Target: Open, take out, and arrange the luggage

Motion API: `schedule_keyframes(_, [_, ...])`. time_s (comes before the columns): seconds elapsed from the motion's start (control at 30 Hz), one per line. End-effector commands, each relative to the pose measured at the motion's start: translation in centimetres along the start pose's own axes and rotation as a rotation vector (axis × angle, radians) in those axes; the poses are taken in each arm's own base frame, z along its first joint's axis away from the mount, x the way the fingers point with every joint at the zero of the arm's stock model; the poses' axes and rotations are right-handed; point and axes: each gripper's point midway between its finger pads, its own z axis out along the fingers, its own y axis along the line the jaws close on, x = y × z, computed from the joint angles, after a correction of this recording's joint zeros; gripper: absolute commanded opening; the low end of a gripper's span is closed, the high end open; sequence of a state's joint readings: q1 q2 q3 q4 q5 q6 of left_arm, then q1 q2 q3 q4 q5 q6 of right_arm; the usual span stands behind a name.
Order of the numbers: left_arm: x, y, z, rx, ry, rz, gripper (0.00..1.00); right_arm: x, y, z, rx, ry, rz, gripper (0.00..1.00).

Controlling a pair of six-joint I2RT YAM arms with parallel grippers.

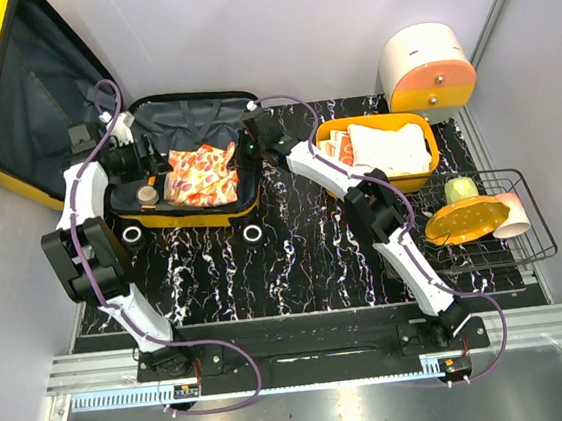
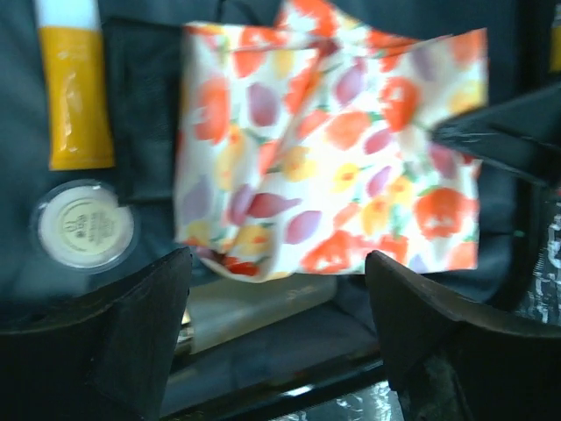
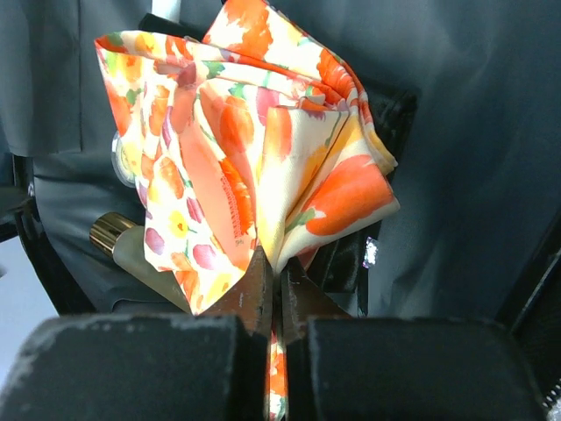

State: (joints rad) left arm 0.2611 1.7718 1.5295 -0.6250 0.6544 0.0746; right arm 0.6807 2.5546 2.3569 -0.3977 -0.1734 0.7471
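Right claw (image 3: 273,285) is clamped tight on the floral cloth (image 3: 237,158) inside the luggage (image 1: 189,218), which lies open on the table (image 1: 316,257) with its lid raised. Left claw (image 2: 280,342) gapes wide over the luggage's left end, holding nothing. A yellow tube (image 2: 79,96) and a small round jar (image 2: 86,230) lie on the lining at that same end.

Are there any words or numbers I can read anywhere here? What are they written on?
No text here can be read.
Round jar lid: tiny print in the middle, too blurred to read.
Yellow tube: no words show.
Floral cloth: only a flower pattern, no writing.
Luggage: no label or writing in view.
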Motion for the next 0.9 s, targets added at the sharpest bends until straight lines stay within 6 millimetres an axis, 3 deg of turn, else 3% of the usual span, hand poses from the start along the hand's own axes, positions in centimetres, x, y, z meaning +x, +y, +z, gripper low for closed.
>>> schedule_keyframes(0.0, [1.7,4.5,1.3,-0.09,0.108,0.011,0.81,-2.6,2.9,-1.2,-0.058,-0.076,-0.061,0.0])
schedule_keyframes(0.17, [2.9,5.8,3.7,-0.058,0.167,-0.017,0.73,-2.7,3.2,-1.3,-0.069,-0.078,-0.079,0.0])
schedule_keyframes(0.33, [2.8,6.0,5.1,-0.028,0.169,-0.038,0.67,-2.8,3.1,-1.3,-0.07,-0.083,-0.087,0.0])
schedule_keyframes(0.47, [3.1,5.3,6.0,-0.006,0.178,-0.027,0.55,-2.8,3.2,-1.3,-0.072,-0.083,-0.09,0.0])
schedule_keyframes(0.57, [3.3,4.5,6.3,0.012,0.185,-0.024,0.41,-2.8,3.3,-1.2,-0.074,-0.086,-0.096,0.0])
schedule_keyframes(0.6, [3.3,4.4,6.3,0.015,0.184,-0.026,0.28,-3.0,3.3,-1.3,-0.077,-0.089,-0.098,0.0])
schedule_keyframes(0.73, [2.0,3.0,4.9,0.024,0.139,-0.005,0.04,-3.5,4.4,-1.8,-0.113,-0.102,-0.125,0.0])
schedule_keyframes(0.87, [0.6,1.8,3.2,0.022,0.093,0.017,0.0,-4.2,5.9,-2.5,-0.164,-0.117,-0.149,0.0])
